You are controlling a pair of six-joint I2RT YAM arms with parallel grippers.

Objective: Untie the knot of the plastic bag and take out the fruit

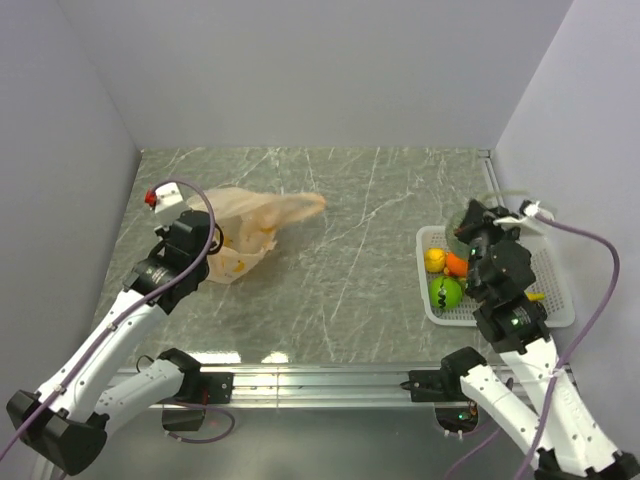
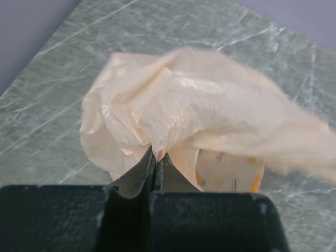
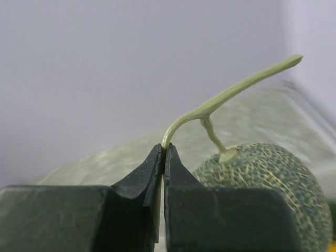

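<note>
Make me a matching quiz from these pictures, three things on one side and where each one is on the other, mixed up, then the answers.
1 bag
2 melon
3 green watermelon

A lying in the white basket
B pinched by the left end effector
C held by its stem in the right end effector

Pairs: 1-B, 2-C, 3-A

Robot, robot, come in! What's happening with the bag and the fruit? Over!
Left tool shut on plastic bag. Right tool pinching melon by its stem, above white basket. Nothing in the way seen.
</note>
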